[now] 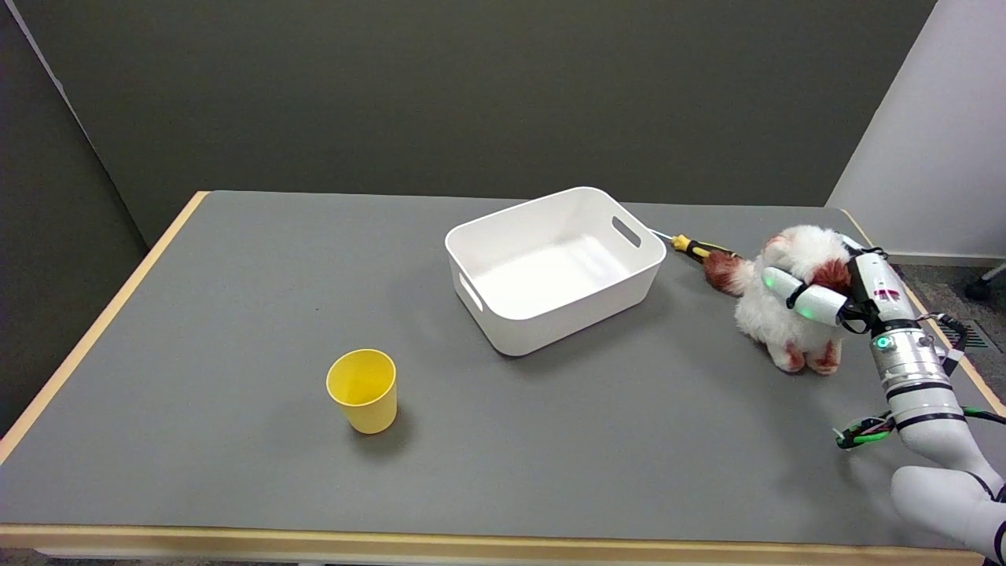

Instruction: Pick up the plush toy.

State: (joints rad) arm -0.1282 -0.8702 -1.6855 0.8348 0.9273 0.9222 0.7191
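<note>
A: Right hand [821, 295] is on the plush toy [790, 310] at the desk's [236, 314] right edge, and the fingers [786, 284] are wrapped across its white-and-brown body, grasping it.

B: Is it up in the air?

A: Can't tell; the toy's feet look to be at the desk surface (a shadow sits right under them). Its brown tail points left, toward a yellow-and-black screwdriver [695, 248] lying just beside it.

B: And that screwdriver's tip?

A: It reaches to the far right corner of the white bin [550, 314], which sits mid-desk, well apart from the toy.

B: Anything else?

A: A yellow cup [363, 391], upright, stands front left, apart from the bin.
</note>
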